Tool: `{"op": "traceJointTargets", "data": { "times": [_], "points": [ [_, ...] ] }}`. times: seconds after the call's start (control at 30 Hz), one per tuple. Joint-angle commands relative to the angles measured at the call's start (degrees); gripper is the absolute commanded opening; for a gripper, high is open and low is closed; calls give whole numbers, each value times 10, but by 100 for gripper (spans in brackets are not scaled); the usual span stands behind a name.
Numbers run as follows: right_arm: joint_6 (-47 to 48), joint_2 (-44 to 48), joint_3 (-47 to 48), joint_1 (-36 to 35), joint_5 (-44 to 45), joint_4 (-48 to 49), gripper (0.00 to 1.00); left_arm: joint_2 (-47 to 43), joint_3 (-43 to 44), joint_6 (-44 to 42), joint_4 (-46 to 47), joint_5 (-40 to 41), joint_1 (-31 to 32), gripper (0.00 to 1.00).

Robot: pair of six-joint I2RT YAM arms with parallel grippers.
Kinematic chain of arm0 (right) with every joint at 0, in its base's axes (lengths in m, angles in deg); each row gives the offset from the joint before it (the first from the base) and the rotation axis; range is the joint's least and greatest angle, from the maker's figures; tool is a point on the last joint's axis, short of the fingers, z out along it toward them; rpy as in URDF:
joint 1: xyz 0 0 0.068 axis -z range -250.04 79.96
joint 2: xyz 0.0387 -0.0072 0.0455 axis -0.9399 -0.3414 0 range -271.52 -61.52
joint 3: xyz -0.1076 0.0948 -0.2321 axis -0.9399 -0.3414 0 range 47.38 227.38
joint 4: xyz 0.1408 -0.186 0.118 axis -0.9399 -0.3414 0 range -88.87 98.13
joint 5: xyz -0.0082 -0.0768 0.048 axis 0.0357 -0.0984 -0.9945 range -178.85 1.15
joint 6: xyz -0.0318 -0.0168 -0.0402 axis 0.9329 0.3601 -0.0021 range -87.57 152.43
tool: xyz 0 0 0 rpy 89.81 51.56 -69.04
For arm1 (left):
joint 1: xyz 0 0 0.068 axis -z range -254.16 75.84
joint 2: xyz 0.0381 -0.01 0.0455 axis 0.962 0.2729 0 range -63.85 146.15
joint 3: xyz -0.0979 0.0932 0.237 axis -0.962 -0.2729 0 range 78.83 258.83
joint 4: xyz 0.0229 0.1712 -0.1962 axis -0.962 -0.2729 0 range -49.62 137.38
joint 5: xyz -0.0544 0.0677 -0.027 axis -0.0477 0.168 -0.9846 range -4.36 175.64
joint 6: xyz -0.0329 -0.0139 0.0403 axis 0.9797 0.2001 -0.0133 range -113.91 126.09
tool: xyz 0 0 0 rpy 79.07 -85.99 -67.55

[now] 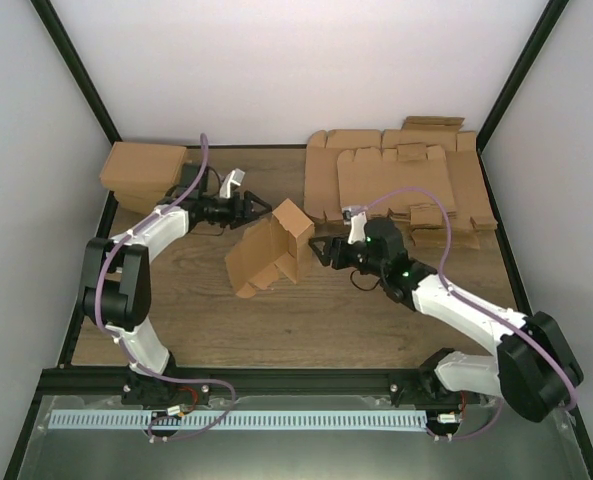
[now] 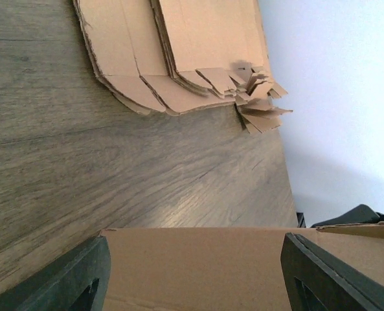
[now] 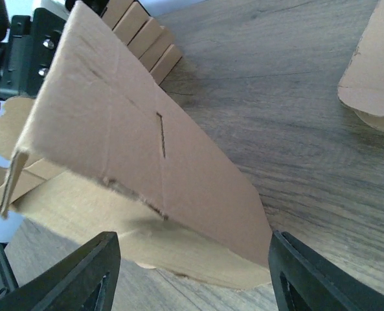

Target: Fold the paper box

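The paper box (image 1: 271,250) stands half folded in the middle of the table, with one panel raised on a slant and flaps spread at its base. My left gripper (image 1: 259,208) is open at the box's upper back edge. In the left wrist view a flat panel of the box (image 2: 198,265) spans the wide gap between its fingers (image 2: 62,278). My right gripper (image 1: 321,250) is open, just to the right of the box. In the right wrist view the box's slanted panel with a slit (image 3: 146,142) is just ahead of the spread fingers (image 3: 315,272).
Several overlapping flat cardboard sheets (image 1: 406,180) lie at the back right and also show in the left wrist view (image 2: 179,52). Shallow brown boxes (image 1: 141,175) sit at the back left. A black frame and white walls bound the table.
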Motion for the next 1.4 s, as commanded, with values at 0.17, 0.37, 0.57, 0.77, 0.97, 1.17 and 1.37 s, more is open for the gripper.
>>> {"op": "traceJointTargets", "data": {
  "times": [0.17, 0.37, 0.57, 0.77, 0.97, 1.17, 1.37],
  "points": [
    [28, -61, 85, 2, -3, -18, 65, -14, 14, -15, 5, -43, 8, 76],
    [31, -70, 93, 1, -1, -20, 65, -18, 12, -17, 6, -66, 22, 76],
    [33, -72, 105, 2, -7, -25, 65, -35, 8, -18, -3, -61, 25, 76],
    [37, -92, 126, 2, -14, -39, 64, -45, 4, -23, -12, -62, 25, 75],
    [38, -110, 133, 2, -8, -55, 54, -34, -9, -29, -15, -68, 27, 61],
    [45, -113, 132, 2, -7, -65, 52, -25, -10, -33, -17, -66, 36, 54],
    [55, -107, 131, 2, -4, -71, 52, -13, -1, -41, -29, -60, 45, 52]
  ]
}}
